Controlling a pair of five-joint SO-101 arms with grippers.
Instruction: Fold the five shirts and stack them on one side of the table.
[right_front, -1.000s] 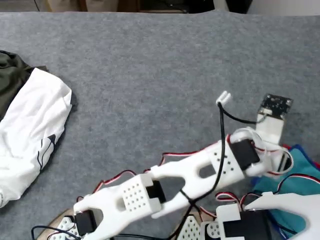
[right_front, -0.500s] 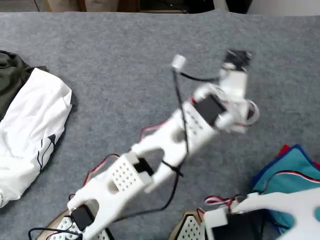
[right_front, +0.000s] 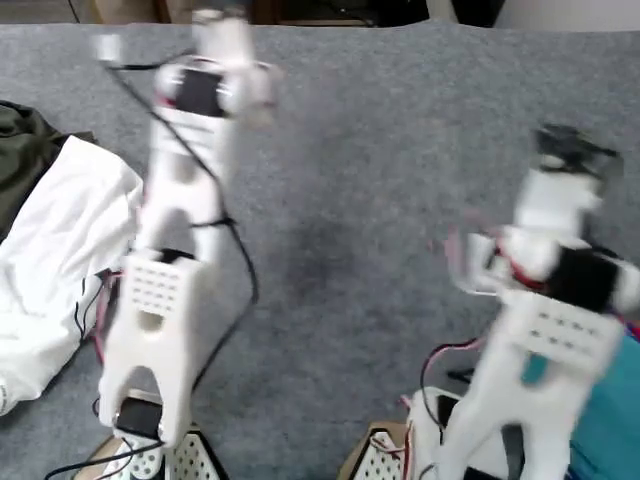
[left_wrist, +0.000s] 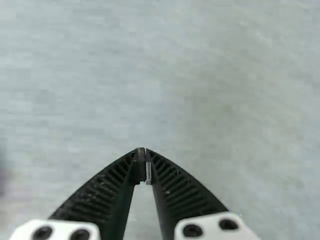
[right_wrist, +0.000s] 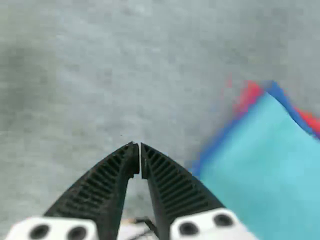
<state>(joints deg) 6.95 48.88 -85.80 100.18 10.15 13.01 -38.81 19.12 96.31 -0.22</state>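
**Shirts at both table edges, both grippers pressed shut over grey cloth**

A loosely bundled white cotton shirt with a small black print (right_front: 60, 250) lies at the left edge of the table, rumpled rather than flat. A dark olive-green shirt (right_front: 20, 150) touches it on the far-left side, and part of it is tucked under the white fabric. Well apart from these, at the near right corner, lies a flat turquoise shirt (right_front: 610, 430). In the right wrist view a blue fabric edge (right_wrist: 220, 137) and a red fabric edge (right_wrist: 248, 95) show from under its corner, so it lies on top of other layers.

The white plastic left arm (right_front: 165, 300) stands just beside the white shirt and stretches toward the far left of the table. Its upper part is blurred in the high view. The left gripper (left_wrist: 141, 167) has its black ribbed fingers pressed together tip to tip, with only grey cloth beneath it.

The white plastic right arm (right_front: 540, 330) rises at the near right, next to the turquoise shirt. The right gripper (right_wrist: 136, 157) is also pressed together, its tips meeting. It hangs over the grey cloth near the corner of the turquoise shirt and is not touching it.

A grey felt-like table cover (right_front: 380, 200) spans the whole surface between the two groups of shirts.
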